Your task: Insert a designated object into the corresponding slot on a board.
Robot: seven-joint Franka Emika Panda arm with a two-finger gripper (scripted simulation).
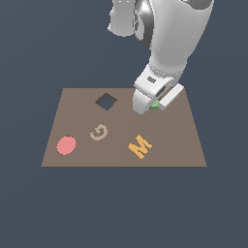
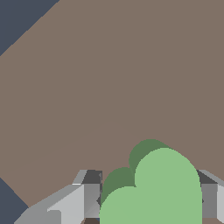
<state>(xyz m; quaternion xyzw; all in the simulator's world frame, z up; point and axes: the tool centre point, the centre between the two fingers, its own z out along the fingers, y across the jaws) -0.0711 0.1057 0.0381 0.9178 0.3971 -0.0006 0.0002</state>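
Above the board point(image 1: 169, 140), the claw point(image 2: 151, 201) is clamped on the green heart point(image 2: 157, 188).

The arm reaches down over the far right part of the board point(image 1: 121, 155), its gripper point(image 1: 154, 104) low and tilted. Its fingers point(image 2: 87, 197) are closed against the green heart point(image 2: 153, 192), one on each side.

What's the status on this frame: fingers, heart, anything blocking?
Fingers flank green heart, contact unclear. Heart at board far edge. Heart slot not visible. Nothing blocking.
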